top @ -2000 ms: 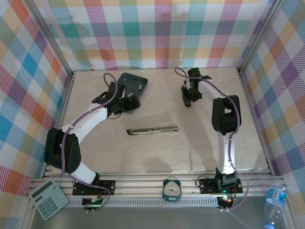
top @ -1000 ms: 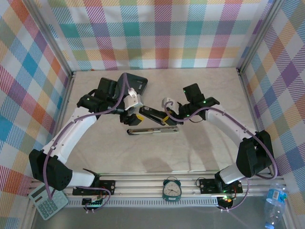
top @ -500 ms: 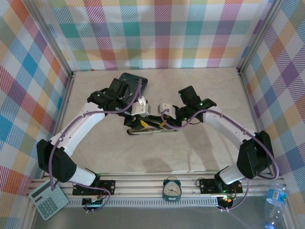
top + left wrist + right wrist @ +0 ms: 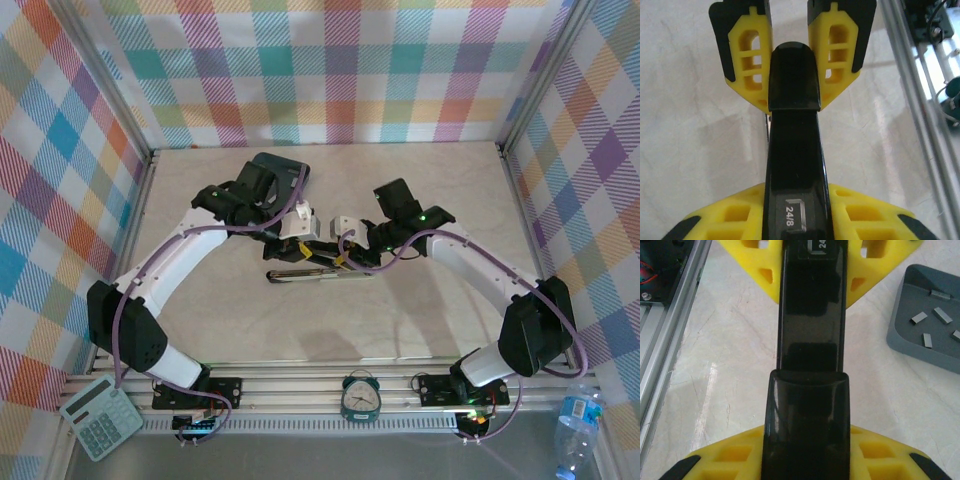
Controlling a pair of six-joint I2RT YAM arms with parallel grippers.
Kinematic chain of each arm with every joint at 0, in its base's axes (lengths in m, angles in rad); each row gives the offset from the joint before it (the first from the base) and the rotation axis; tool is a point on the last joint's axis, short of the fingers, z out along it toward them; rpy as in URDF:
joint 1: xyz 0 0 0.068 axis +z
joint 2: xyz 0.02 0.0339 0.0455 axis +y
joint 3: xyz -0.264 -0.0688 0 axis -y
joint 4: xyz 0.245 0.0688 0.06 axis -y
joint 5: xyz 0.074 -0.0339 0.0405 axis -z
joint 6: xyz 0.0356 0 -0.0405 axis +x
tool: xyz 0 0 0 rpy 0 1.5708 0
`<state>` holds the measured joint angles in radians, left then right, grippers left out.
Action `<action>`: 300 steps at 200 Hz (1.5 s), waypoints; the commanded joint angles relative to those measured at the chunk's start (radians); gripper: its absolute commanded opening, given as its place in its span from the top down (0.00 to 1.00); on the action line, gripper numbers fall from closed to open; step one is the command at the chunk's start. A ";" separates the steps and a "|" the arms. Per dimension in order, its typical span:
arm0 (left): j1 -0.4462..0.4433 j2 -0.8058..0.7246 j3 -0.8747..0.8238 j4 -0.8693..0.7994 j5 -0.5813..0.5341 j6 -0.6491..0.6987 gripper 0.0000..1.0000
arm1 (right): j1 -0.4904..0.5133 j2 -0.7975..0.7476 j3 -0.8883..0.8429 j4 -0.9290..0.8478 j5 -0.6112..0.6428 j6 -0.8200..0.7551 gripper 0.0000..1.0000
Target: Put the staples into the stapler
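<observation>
The black stapler (image 4: 318, 262) is held in the air over mid-table, a separate long chrome thing stretching left and right under the grippers. My left gripper (image 4: 306, 244) is shut on the stapler's black top (image 4: 795, 165), yellow fingers (image 4: 725, 220) pressed to both sides near a "24/8" label. My right gripper (image 4: 346, 254) is shut on the other end of that top (image 4: 807, 425), facing the left one. The right gripper's fingers (image 4: 747, 60) flank the stapler's rounded end in the left wrist view. Several staples (image 4: 918, 316) lie loose in the dark grey tray (image 4: 905, 335).
The tray (image 4: 288, 170) sits at the back left, partly under my left arm. An aluminium rail (image 4: 665, 315) runs along the near table edge. A clock (image 4: 360, 396), a calculator (image 4: 100, 418) and a water bottle (image 4: 575, 420) stand beyond it. Plaid walls enclose the table.
Both arms have swung in from the back of the table, the right one bringing the stapler. The left gripper, open half a second ago, has shut on the stapler's black top opposite the right gripper.
</observation>
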<state>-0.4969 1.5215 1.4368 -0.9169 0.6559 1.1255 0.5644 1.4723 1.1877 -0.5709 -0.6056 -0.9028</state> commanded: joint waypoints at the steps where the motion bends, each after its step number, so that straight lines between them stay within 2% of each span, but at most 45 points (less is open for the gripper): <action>1: -0.007 -0.001 0.026 -0.025 0.030 0.000 0.85 | 0.005 -0.055 0.033 0.073 -0.064 -0.017 0.68; 18: 0.013 -0.016 0.001 0.025 0.105 -0.022 0.94 | -0.016 -0.091 -0.041 0.197 -0.066 0.049 0.50; 35: 0.055 -0.046 -0.065 0.151 0.243 -0.086 0.98 | -0.073 -0.142 -0.143 0.362 -0.124 0.165 0.41; 47: 0.085 -0.067 -0.118 0.277 0.368 -0.162 1.00 | -0.113 -0.175 -0.210 0.467 -0.169 0.252 0.36; 66: 0.093 -0.073 -0.158 0.419 0.457 -0.244 1.00 | -0.175 -0.218 -0.303 0.592 -0.219 0.377 0.31; 104: 0.093 -0.004 -0.108 0.408 0.600 -0.244 1.00 | -0.224 -0.263 -0.430 0.789 -0.331 0.543 0.28; 155: 0.093 0.069 0.009 0.230 0.647 -0.132 1.00 | -0.222 -0.231 -0.507 1.012 -0.429 0.743 0.29; 239: 0.097 0.083 0.039 0.213 0.619 -0.131 1.00 | -0.213 -0.222 -0.522 1.034 -0.425 0.834 0.35; 270: 0.097 0.076 0.039 0.226 0.591 -0.148 1.00 | -0.207 -0.206 -0.519 1.044 -0.440 0.853 0.49; 289: 0.097 0.070 0.032 0.252 0.587 -0.173 1.00 | -0.200 -0.196 -0.519 1.046 -0.435 0.858 0.49; 300: 0.097 0.069 0.032 0.257 0.591 -0.177 1.00 | -0.196 -0.190 -0.520 1.052 -0.431 0.863 0.45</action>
<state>-0.4007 1.6077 1.4372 -0.7036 1.1915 0.9573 0.3565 1.2663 0.6727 0.4431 -1.0084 -0.0639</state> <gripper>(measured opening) 0.278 0.515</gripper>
